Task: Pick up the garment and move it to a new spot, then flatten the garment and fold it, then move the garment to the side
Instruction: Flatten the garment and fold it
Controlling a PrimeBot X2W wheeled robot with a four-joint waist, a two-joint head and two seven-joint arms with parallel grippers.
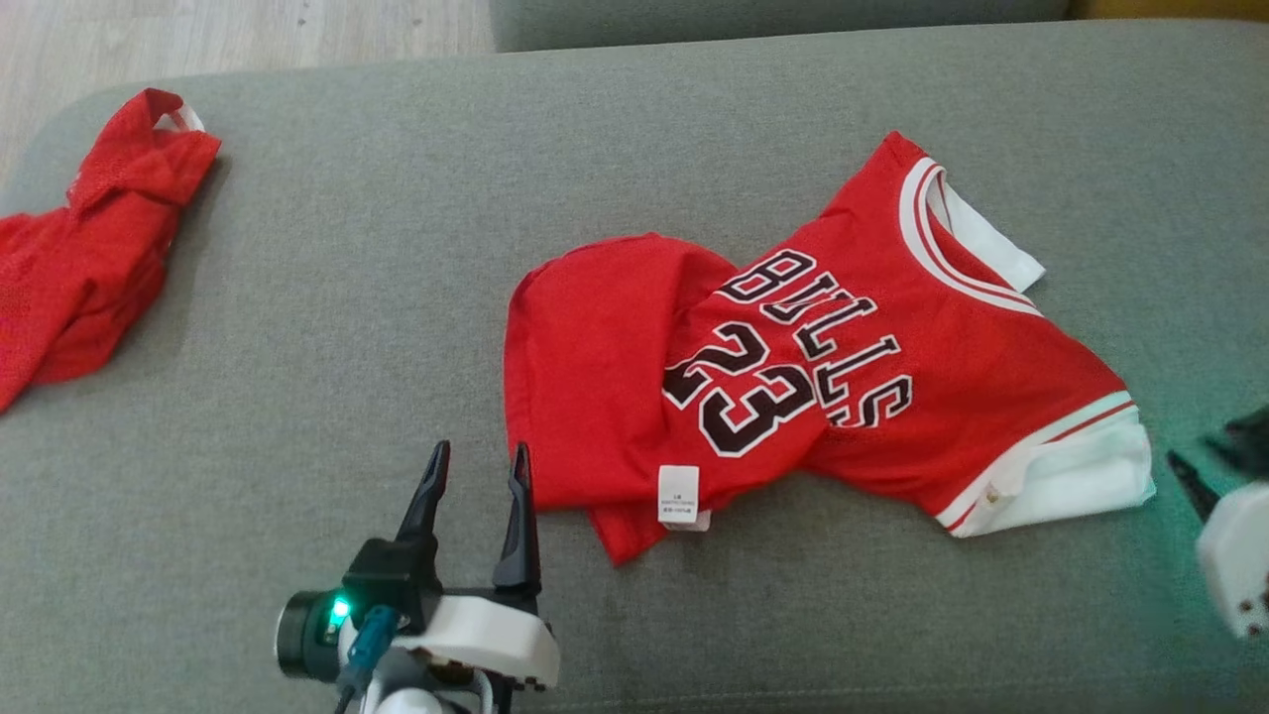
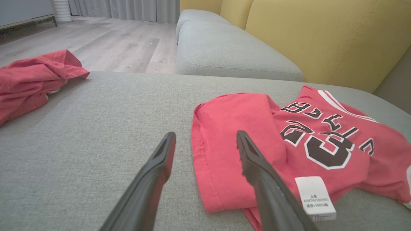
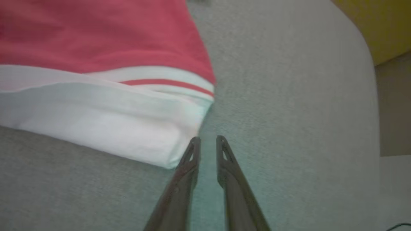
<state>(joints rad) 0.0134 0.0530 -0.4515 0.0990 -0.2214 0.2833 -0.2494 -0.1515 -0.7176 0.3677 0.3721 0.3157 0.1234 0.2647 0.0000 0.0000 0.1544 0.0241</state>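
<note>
The garment (image 1: 843,367) is a red jersey with black lettering, a number and white trim, lying crumpled on the grey sofa seat (image 1: 347,297). Its left part is folded over, and a white label (image 1: 678,494) hangs at the near hem. My left gripper (image 1: 478,451) stands open just left of the garment's near left corner, with nothing between its fingers. In the left wrist view the garment (image 2: 224,128) lies past the right fingertip of that gripper (image 2: 205,134). My right gripper (image 1: 1205,446) is at the far right, beside the white sleeve (image 3: 96,122). Its (image 3: 208,138) fingers stand a narrow gap apart over bare cushion, holding nothing.
A second crumpled red cloth (image 1: 89,258) lies at the seat's far left edge. Wooden floor (image 1: 198,40) shows beyond the seat's rounded corner. Another grey cushion (image 2: 224,48) and a yellow backrest (image 2: 321,38) stand behind the garment.
</note>
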